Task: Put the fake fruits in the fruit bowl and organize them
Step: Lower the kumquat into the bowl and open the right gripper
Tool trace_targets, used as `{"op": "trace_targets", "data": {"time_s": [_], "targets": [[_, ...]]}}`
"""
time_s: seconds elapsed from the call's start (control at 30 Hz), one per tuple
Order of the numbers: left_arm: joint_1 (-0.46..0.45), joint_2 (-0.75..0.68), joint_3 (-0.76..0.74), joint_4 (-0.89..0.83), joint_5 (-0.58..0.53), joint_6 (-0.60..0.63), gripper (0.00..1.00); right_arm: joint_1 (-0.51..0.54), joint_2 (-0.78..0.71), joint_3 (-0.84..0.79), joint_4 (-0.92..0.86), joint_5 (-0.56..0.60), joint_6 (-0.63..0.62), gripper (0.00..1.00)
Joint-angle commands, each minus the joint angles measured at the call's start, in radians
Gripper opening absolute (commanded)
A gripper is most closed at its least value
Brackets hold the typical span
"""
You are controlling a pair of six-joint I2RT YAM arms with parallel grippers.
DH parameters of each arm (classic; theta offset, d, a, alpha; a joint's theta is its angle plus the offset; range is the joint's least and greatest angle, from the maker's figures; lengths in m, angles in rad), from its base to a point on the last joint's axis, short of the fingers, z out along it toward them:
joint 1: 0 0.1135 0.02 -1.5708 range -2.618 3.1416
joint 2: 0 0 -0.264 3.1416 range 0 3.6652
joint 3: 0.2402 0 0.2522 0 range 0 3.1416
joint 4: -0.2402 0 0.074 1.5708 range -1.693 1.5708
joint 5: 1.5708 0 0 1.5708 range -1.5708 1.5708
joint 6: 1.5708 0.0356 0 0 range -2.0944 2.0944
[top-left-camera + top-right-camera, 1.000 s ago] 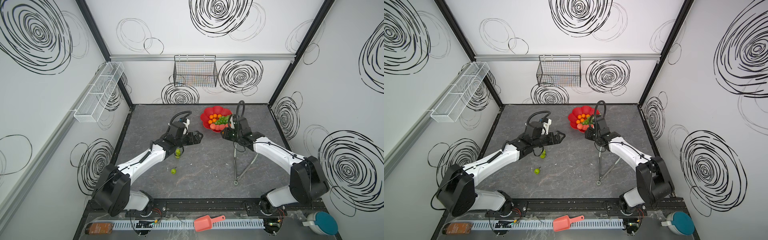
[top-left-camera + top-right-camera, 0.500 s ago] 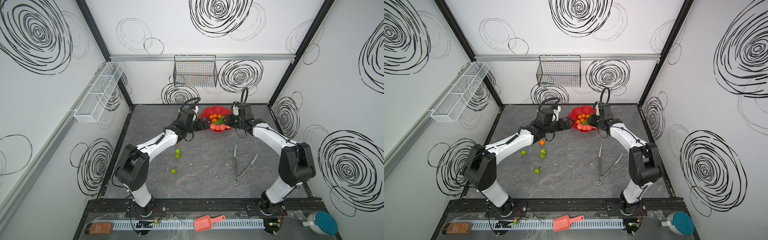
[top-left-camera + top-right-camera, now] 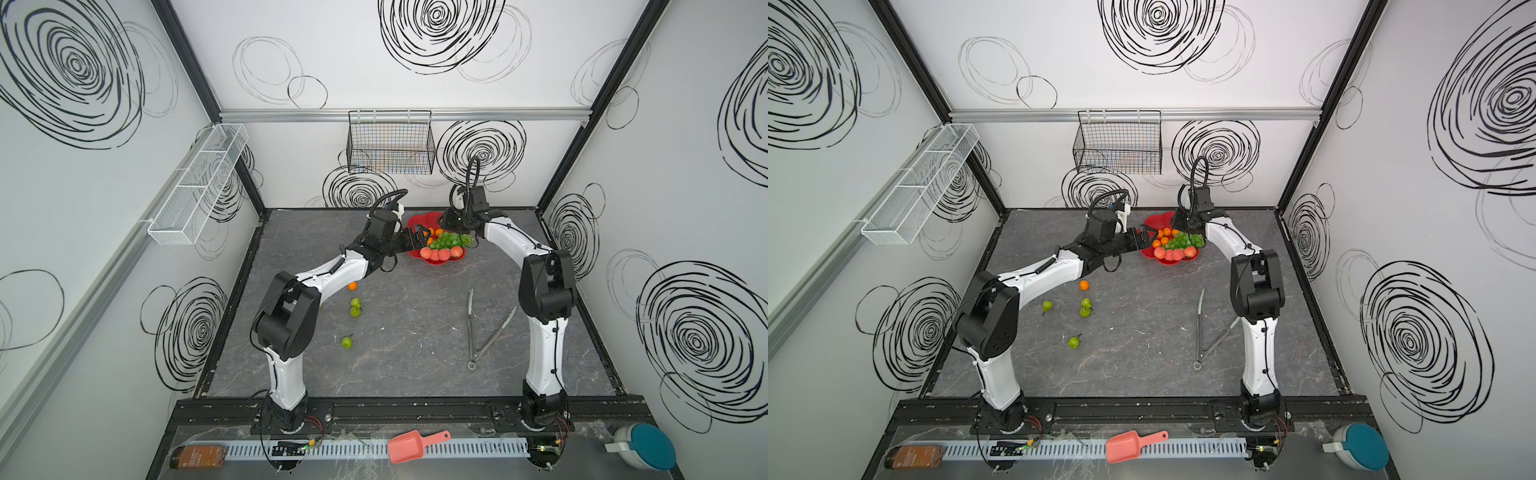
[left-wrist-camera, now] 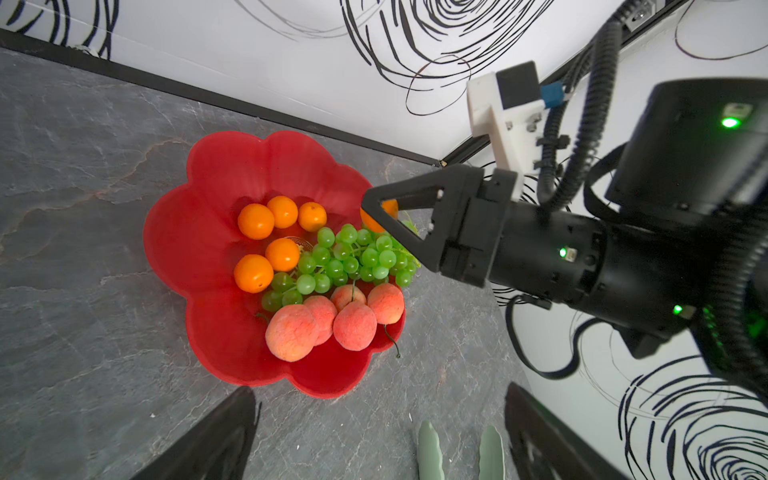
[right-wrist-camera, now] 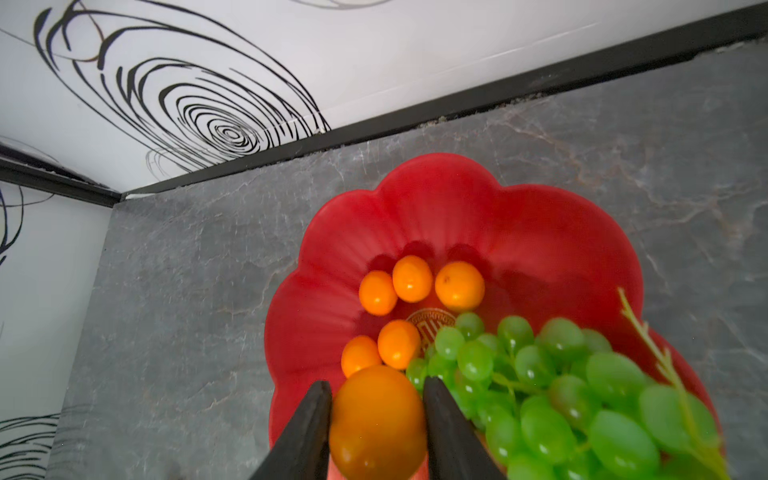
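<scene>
- A glossy red, flower-shaped fruit bowl (image 4: 208, 232) sits on the grey marbled desk (image 3: 1142, 332) close to the back wall, with both arms reaching toward it.
- The right gripper (image 5: 378, 386) hangs over the bowl near its rim, beside the grapes. Its two dark fingers pinch a round orange (image 5: 376, 424) across its widest part.
- The left gripper (image 3: 1144, 237) hovers just beside the bowl's opposite rim, fingers spread wide with nothing between them.
- Inside the bowl lie five small oranges (image 4: 255, 221) in a loose cluster, a bunch of green grapes (image 4: 345, 257) across the middle, and pink peaches (image 4: 357, 326) along one side.
- A loose orange (image 3: 1084, 285) and several little green pears (image 3: 1074, 342) lie on the desk, well apart from the bowl.
- Metal tongs (image 3: 1200, 328) lie spread open on the desk, with neither gripper near them.
- The fruits look like light, stiff plastic.
- The orange is smooth and round, so it probably slips or rolls easily. A squeeze across its middle suits it, and so does a low release.
- The pears are best taken around the fat lower body, not by the thin stem.
- The grapes look floppy, so the stem or the bunch's thick centre seems the safest hold.
</scene>
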Motion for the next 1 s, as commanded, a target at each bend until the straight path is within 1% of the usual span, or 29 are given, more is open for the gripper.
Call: {"op": "trace_targets", "data": {"time_s": [0.0,0.1,0.27,0.6,0.97], "targets": [[0.019,0.024,0.029,0.088,-0.008,-0.023,0.96,-0.008,0.069,0.125,-0.082,0.036,-0.031,0.37],[0.033,0.025,0.015,0.122,-0.006,-0.039,0.96,-0.015,0.147,0.232,-0.111,0.043,-0.046,0.37],[0.047,0.022,-0.021,0.2,0.0,-0.071,0.96,-0.018,0.24,0.337,-0.11,0.044,-0.08,0.38],[0.059,0.021,-0.03,0.208,-0.001,-0.073,0.96,-0.018,0.348,0.442,-0.115,0.027,-0.092,0.39],[0.068,0.014,-0.04,0.204,-0.008,-0.075,0.96,-0.018,0.38,0.453,-0.114,0.019,-0.078,0.43]]}}
